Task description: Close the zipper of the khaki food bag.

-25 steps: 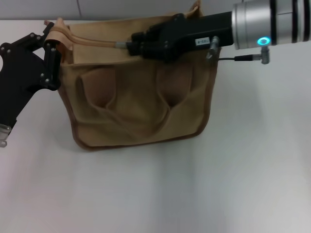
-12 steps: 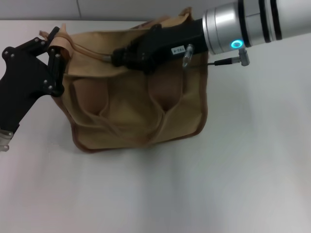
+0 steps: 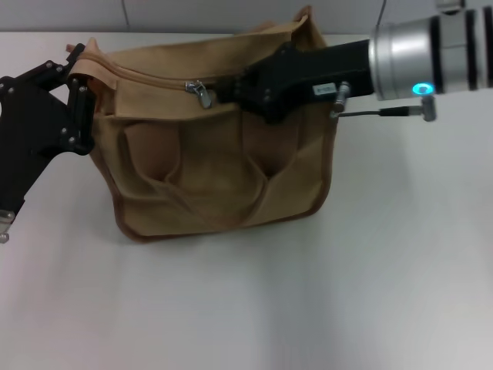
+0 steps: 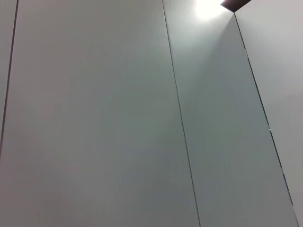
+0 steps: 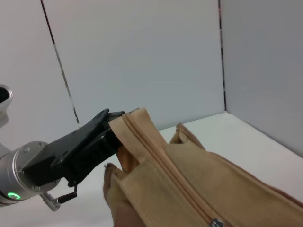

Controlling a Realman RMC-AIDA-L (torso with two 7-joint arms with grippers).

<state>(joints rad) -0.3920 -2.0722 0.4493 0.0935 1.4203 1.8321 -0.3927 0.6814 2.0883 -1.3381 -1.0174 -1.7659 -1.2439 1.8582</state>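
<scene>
The khaki food bag stands upright on the white table, its front pocket facing me. My left gripper is shut on the bag's left top end, which the right wrist view also shows held by the left gripper. The zipper looks shut from that end up to the silver pull tab. That tab hangs just left of my right gripper, which lies across the bag's top and hides the seam behind it. In the right wrist view, the zipper runs closed down to the pull tab.
The white table stretches in front of and to the right of the bag. A grey panelled wall is all the left wrist view shows. A thin cable with a metal plug hangs under the right arm.
The right gripper moved left along the bag's top, then back to the right. The silver pull tab now shows uncovered just left of it, and the top seam looks flatter.
</scene>
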